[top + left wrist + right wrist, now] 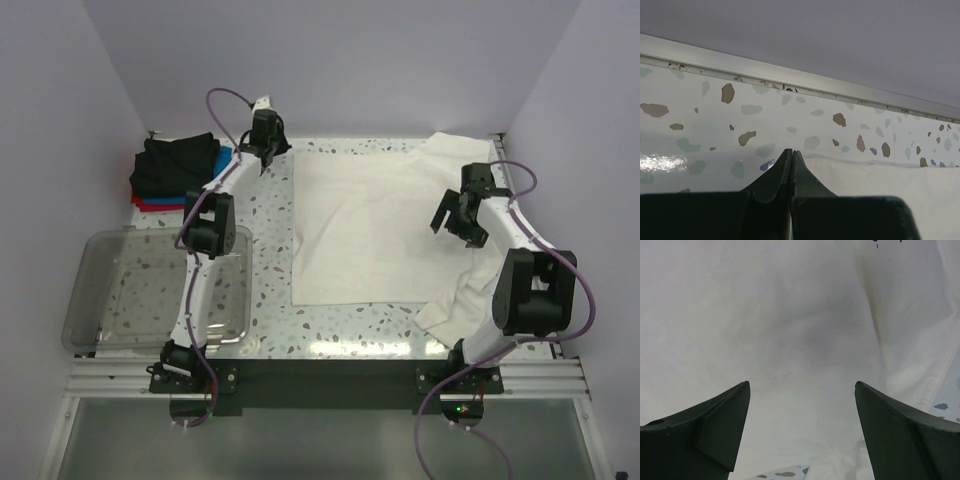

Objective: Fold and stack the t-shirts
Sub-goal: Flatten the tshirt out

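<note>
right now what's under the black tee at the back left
A blue tee and a red tee peek out beneath the black tee; anything else below is covered.

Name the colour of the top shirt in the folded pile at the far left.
Black. The top shirt shows best in the top external view.

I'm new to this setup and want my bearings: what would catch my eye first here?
The big white t-shirt spread over the middle and right of the table stands out most, the open right gripper poised above its right side. A stack of folded tees, black on top, lies in the far left corner, and a clear plastic tub sits at the near left.
</note>
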Robot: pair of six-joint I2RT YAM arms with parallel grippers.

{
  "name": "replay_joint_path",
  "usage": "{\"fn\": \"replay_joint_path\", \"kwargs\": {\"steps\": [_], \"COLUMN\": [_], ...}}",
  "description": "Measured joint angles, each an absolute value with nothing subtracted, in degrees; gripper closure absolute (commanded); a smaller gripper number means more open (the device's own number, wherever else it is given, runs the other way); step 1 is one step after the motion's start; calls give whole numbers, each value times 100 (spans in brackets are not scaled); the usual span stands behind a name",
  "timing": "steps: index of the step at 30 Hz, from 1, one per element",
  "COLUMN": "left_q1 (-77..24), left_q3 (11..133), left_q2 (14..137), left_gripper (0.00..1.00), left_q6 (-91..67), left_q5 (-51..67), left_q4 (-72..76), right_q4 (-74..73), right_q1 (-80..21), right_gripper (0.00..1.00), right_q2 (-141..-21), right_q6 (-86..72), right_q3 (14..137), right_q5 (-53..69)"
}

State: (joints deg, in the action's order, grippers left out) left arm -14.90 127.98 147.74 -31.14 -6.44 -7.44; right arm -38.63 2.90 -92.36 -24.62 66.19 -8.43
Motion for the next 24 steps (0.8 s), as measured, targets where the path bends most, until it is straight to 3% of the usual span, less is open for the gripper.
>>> {"fn": "replay_joint_path", "kwargs": {"steps": [5,8,9,12,18,24], "left_q1": [-1347,-1326,-1332,-1376,-1634,-2449], "left_q3": [12827,12803,12744,12232,10663,9913], "left_q2": [14824,14822,14800,14621,13743,12884], "left_gripper": [98,83,72,64,56,55], "left_q6": [-3109,-3100,-3094,-3107,-3188,-3227], "left_q5": [-425,-292,-252,-93,154,117], "left_q4": [-744,-711,-687,-644,-655,-799], "right_q4": [-3898,-3907,-3905,-3905,-3887,-3802], "right_q1": [290,290,290,290,290,290], "right_gripper": [12,12,12,12,12,12], "right_q2": [-9236,-9236,-9233,-9229,-9192,-9115], "right_q6": [-2464,-2464,-2464,-2464,-2464,-2464], "right_q3": [6619,6619,6619,6619,6584,6226], "right_q5": [-845,-838,-838,-834,-812,-766]}}
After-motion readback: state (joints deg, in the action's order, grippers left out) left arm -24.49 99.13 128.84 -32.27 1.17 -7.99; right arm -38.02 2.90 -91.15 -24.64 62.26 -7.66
